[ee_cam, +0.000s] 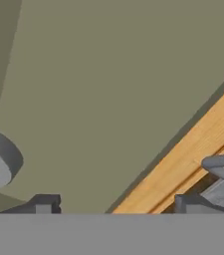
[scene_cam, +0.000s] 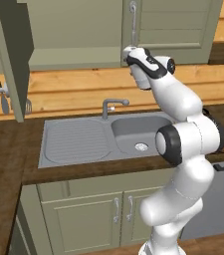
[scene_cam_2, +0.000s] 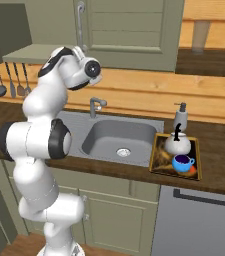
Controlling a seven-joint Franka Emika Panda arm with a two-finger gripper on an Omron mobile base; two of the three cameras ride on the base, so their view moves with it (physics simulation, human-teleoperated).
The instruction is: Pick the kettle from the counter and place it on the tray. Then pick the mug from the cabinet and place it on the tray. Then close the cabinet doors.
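Fingertips of the gripper are seen at the bottom of the hand view, set wide apart with nothing between them; the hand is pressed close to an olive-green panel of the cabinet, with pale wood wall and part of the tap at the right edge.

Progress, as judged: kettle is already set on the tray, upright, black handle up. Mug is also on the tray, just in front of the kettle. Tray rests on the counter right of the sink. Both placing steps look done.

Left to do: the cabinet doors. Right door appears shut, bar handle just above the wrist. Left door is swung out wide, edge toward the camera. Closing seems under way, not finished.

Other things: soap dispenser behind the tray, touching or not cannot be told; hanging utensils on the wall at left; lower cupboards under the sink; dishwasher front at right.

Obstruction: nothing is seen in the left door's swing path besides the arm itself, which is raised near the cabinet's lower edge.
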